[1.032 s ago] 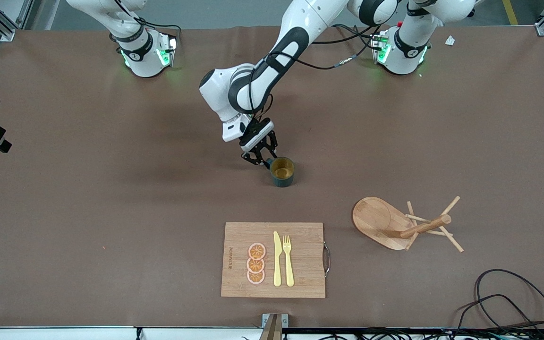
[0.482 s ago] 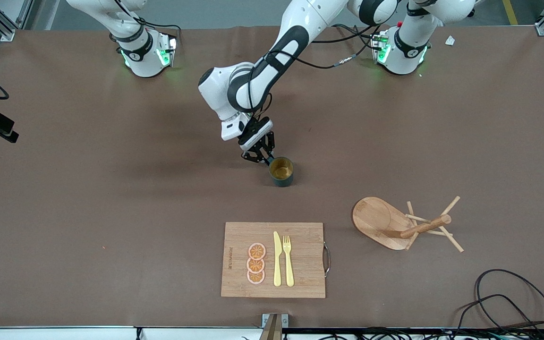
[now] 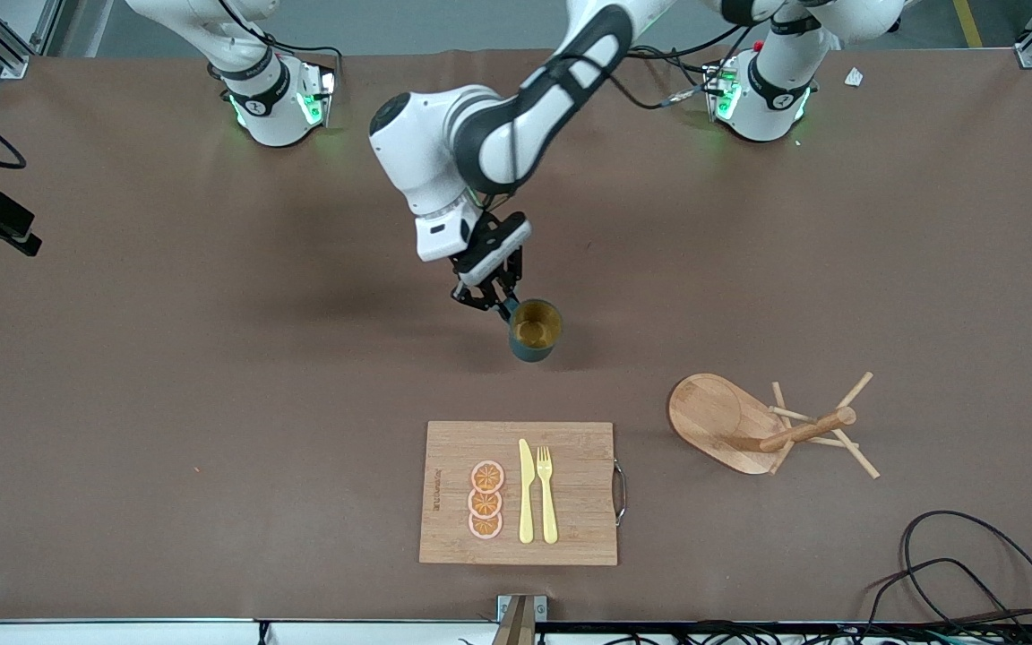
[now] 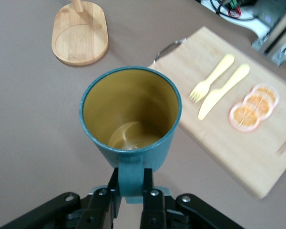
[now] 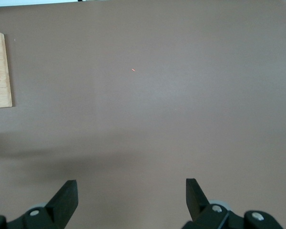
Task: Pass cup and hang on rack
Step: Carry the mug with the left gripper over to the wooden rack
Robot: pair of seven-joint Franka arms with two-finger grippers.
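The dark teal cup (image 3: 534, 330) with a mustard-yellow inside hangs upright just above the middle of the table. My left gripper (image 3: 500, 305) is shut on its side handle. In the left wrist view the cup (image 4: 131, 114) fills the middle and the two fingers of my left gripper (image 4: 131, 180) clamp the handle. The bamboo rack (image 3: 767, 425) stands on the table toward the left arm's end, nearer to the front camera than the cup. Its round base also shows in the left wrist view (image 4: 80, 33). My right gripper (image 5: 131, 195) is open and empty over bare table.
A rectangular wooden cutting board (image 3: 518, 493) lies near the front edge, with orange slices (image 3: 485, 500), a yellow knife (image 3: 526, 491) and a fork (image 3: 546, 493) on it. Black cables (image 3: 955, 573) lie at the front corner at the left arm's end.
My left arm has risen and lifted the cup a little off the table. The fingers have closed in on the handle. The rack and the board have not moved.
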